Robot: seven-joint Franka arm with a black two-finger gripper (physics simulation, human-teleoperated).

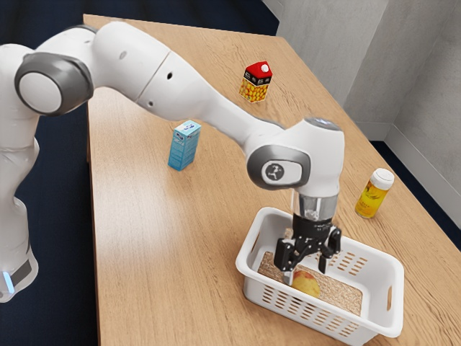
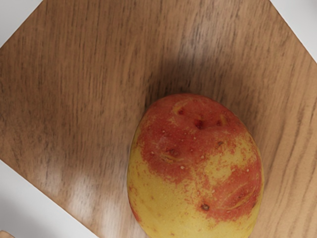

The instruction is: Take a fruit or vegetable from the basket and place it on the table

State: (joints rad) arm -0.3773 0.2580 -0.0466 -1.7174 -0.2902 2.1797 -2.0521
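Red-yellow fruit [image 1: 306,285] | inside white basket [image 1: 251,287] | end effector [image 1: 305,274] released, fingers apart, close over fruit

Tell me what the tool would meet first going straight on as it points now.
Most likely the red-and-yellow fruit or vegetable inside the white basket, just below the open tool. Depth between them is unclear.
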